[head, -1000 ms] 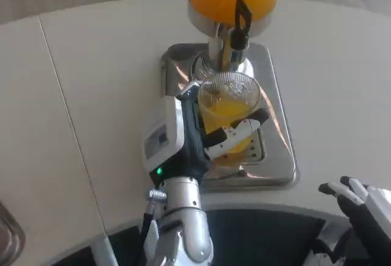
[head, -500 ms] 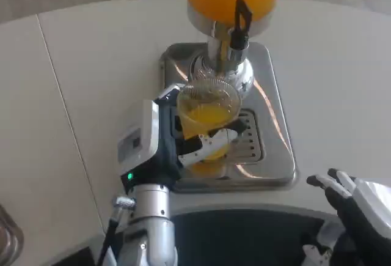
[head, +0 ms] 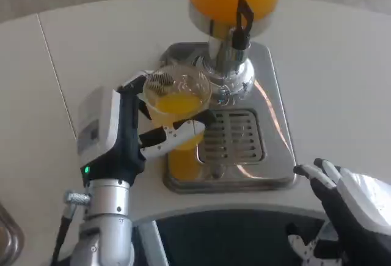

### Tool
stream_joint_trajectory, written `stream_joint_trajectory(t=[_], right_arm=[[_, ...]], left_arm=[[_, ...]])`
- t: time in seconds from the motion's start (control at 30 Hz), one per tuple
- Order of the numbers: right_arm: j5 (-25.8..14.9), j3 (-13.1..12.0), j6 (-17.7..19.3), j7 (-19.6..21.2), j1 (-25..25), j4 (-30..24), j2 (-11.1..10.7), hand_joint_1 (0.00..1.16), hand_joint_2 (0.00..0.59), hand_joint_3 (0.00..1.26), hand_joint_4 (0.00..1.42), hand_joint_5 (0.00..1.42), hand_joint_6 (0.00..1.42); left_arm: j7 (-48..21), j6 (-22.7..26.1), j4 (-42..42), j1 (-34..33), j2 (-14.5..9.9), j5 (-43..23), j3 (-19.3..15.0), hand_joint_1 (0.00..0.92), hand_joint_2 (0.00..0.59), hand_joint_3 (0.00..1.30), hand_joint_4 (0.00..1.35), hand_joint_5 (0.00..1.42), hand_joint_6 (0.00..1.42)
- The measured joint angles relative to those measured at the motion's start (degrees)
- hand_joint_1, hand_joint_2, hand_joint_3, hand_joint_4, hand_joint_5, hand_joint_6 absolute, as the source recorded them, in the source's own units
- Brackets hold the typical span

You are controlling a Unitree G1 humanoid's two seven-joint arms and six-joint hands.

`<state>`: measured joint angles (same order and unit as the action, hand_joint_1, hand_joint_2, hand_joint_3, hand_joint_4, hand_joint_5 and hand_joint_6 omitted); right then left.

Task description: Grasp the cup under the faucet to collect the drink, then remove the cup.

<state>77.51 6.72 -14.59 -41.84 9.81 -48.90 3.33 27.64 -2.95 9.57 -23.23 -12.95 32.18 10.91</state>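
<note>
Clear glossy plastic cup (head: 176,95); mirror-polished metal drip tray (head: 278,131) (slotted grate at centre); matt white tabletop (head: 91,52); brushed silver forearm (head: 107,217), lower left.

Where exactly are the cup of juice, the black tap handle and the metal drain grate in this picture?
cup (head: 177,104): head view, on the orange drink inside it.
black tap handle (head: 244,14): head view, on the lever's upper part.
drain grate (head: 232,135): head view, on the slotted middle.
</note>
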Motion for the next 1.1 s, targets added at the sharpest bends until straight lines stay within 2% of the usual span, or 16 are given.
stream_joint_trajectory(t=[0.17,0.3,0.43,0.6,0.7,0.9,1.1], right_arm=[[1.63,1.02,-0.07,0.08,-1.09,0.08,-0.02,0.73,0.475,0.09,0.0,0.0,0.0],[2.21,1.54,0.02,-0.71,-3.41,0.25,-0.1,0.71,0.476,0.07,0.0,0.0,0.0],[2.09,2.45,0.63,-2.24,-5.38,0.6,-1.05,0.71,0.475,0.06,0.0,0.0,0.0],[0.47,2.84,1.77,-2.82,-6.4,0.93,-2.52,0.68,0.481,0.05,0.0,0.0,0.0],[-1.58,2.7,2.57,-2.86,-6.84,1.15,-4.31,0.68,0.481,0.05,0.0,0.0,0.0],[-3.99,2.96,3.32,-2.81,-7.02,1.31,-6.04,0.67,0.481,0.05,0.0,0.0,0.0],[-4.91,3.53,3.99,-2.41,-5.66,1.06,-6.77,0.67,0.48,0.05,0.0,0.0,0.0]], left_arm=[[-3.73,-1.18,-3.88,3.51,-2.86,-0.52,-2.82,0.581,0.023,0.95,1.15,1.36,1.42],[-7.09,-3.74,-9.73,7.56,-6.3,-2.32,-6.05,0.582,0.021,0.95,1.16,1.36,1.42],[-9.74,-5.5,-13.6,10.69,-8.16,-3.4,-8.78,0.582,0.018,0.95,1.16,1.36,1.42],[-13.24,-7.1,-17.78,15.27,-9.41,-5.31,-11.53,0.582,0.016,0.95,1.16,1.36,1.42],[-15.69,-9.06,-22.09,19.23,-10.26,-7.02,-13.62,0.583,0.015,0.95,1.16,1.36,1.42],[-19.37,-11.89,-27.81,24.88,-10.5,-9.09,-16.28,0.583,0.014,0.95,1.16,1.36,1.42],[-23.11,-14.12,-33.26,31.15,-10.67,-11.9,-20.49,0.583,0.014,0.95,1.16,1.36,1.42]])
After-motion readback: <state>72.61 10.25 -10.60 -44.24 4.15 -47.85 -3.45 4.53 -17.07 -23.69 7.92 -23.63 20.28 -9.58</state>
